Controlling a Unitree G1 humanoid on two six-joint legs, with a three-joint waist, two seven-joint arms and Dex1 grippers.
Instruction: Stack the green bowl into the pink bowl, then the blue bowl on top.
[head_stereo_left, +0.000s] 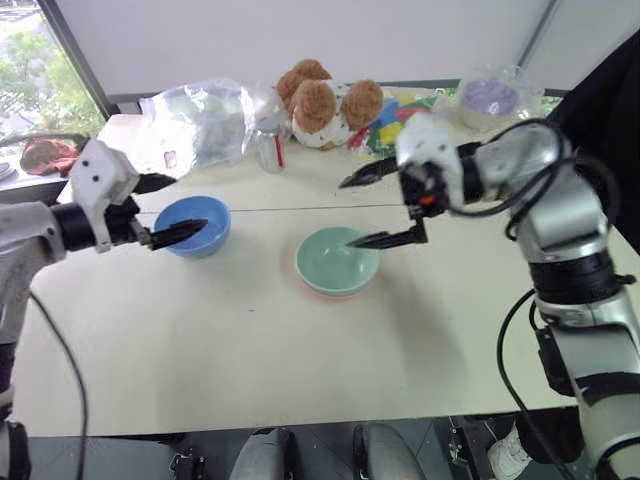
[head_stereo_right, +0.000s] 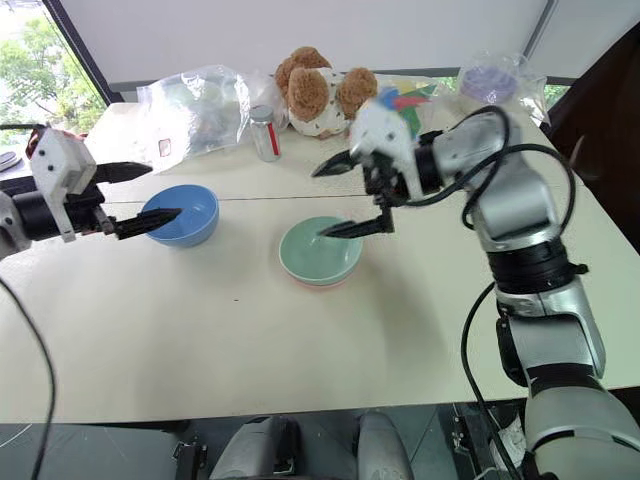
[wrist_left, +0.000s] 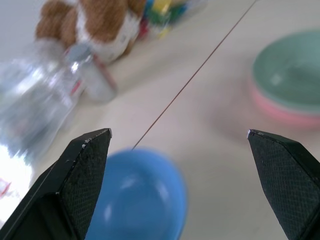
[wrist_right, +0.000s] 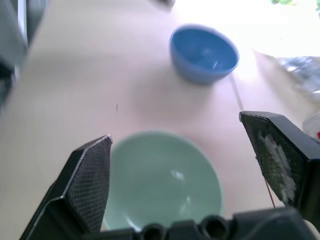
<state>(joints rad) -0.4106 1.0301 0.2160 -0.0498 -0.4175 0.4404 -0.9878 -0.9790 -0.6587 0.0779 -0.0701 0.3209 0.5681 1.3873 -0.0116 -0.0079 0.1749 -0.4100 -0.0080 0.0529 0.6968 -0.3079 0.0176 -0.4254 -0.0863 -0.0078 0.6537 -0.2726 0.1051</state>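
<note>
Right arm: reaches in from the right edge of the table (head_stereo_left: 200, 350), forearm bent across toward the middle, wrist turned so the gripper points leftward and a little down.
Right gripper (head_stereo_left: 372, 208): hangs above the nested bowls, jaws spread wide, one finger high over the far side, the other low over the green bowl's rim; nothing between them.
Left arm: comes in low from the left edge, forearm roughly level, gripper aimed toward the table's middle.
Left gripper (head_stereo_left: 170, 210): jaws wide apart and empty, one finger reaching across the near rim of the blue bowl, the other behind on the far side; contact cannot be told.
Green bowl (head_stereo_left: 338, 257): sits inside the pink bowl, upright, near the table's centre.
Pink bowl (head_stereo_left: 335, 291): under the green one, just a thin pink band showing below its rim.
Blue bowl (head_stereo_left: 196, 226): upright on the table, apart from the stack, to its left.
Behind: a brown-and-white plush toy (head_stereo_left: 325, 103), a small clear bottle (head_stereo_left: 272, 148), a crumpled clear plastic bag (head_stereo_left: 200, 115), and a purple bowl in clear wrap (head_stereo_left: 489, 97) at the far right.
</note>
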